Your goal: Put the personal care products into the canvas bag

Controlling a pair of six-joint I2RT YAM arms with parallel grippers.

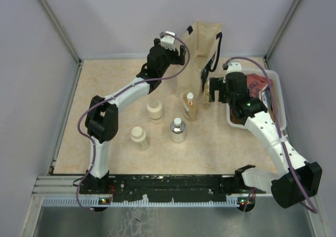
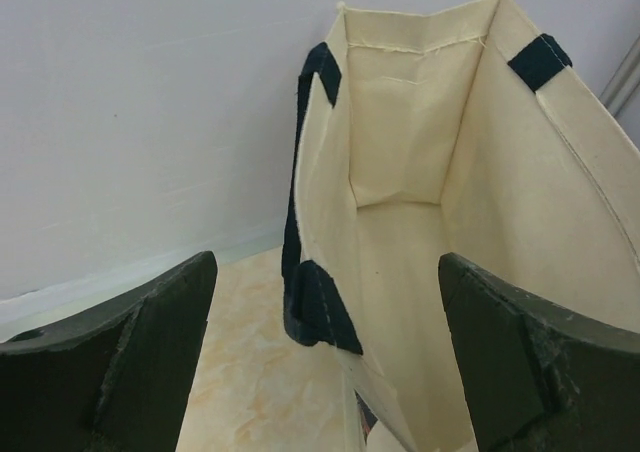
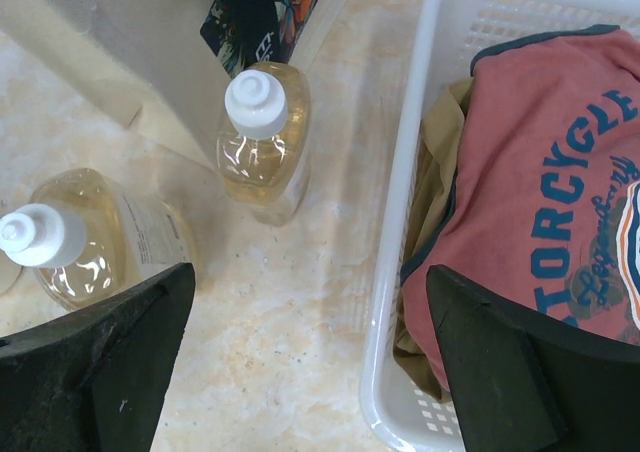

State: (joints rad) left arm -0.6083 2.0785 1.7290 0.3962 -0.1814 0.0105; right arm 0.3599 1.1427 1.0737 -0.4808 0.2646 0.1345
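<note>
Shows a beige, marbled table (image 1: 215, 148). Bears a canvas bag (image 1: 205, 45) upright at the far edge, right of the middle, mouth open. Holds a white tub (image 3: 415, 172) along the right edge, toward the far right corner. Stands a first amber bottle (image 3: 262, 137) just beside the bag's foot, between bag and tub. Has a second amber bottle (image 1: 189, 107) near it, toward the left edge, both upright with white caps. Carries a far cream jar (image 1: 154, 110) about mid-table, left of the second bottle. Seats a near cream jar (image 1: 138, 136) closer to the near edge, and a round clear bottle (image 1: 177, 130) to its right, apart from one another.
</note>
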